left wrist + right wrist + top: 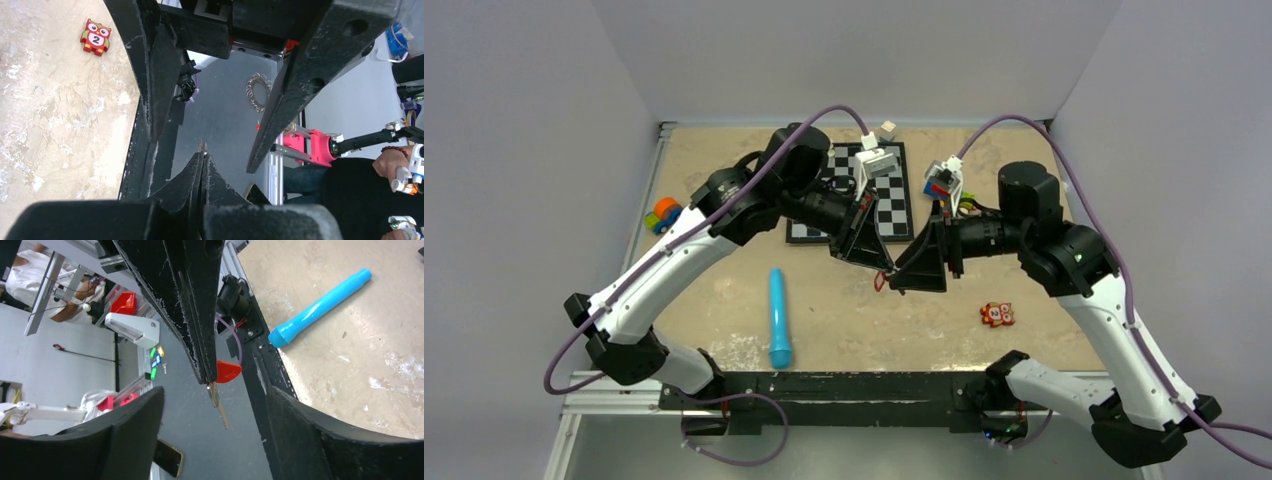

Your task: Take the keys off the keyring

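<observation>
My left gripper (881, 267) and my right gripper (904, 274) meet tip to tip above the middle of the table. In the right wrist view the left gripper's shut fingers (192, 315) come down from the top, pinching the keyring. Its red tag (228, 371) sticks out beside their tips, and a thin silver key (219, 407) hangs free below. My right gripper (215, 392) stands open, one finger on each side of the key, touching neither key nor tag. In the left wrist view my left gripper (202, 154) is shut, with a sliver of metal (202, 146) showing at its tips.
A blue cylinder (779, 318) lies on the table at front left. An orange owl toy marked 2 (997, 315) sits at front right. The chessboard (894, 210) with white pieces (879, 160) lies at the back, a red block-headed toy (942, 180) beside it. Colourful toys (662, 214) sit far left.
</observation>
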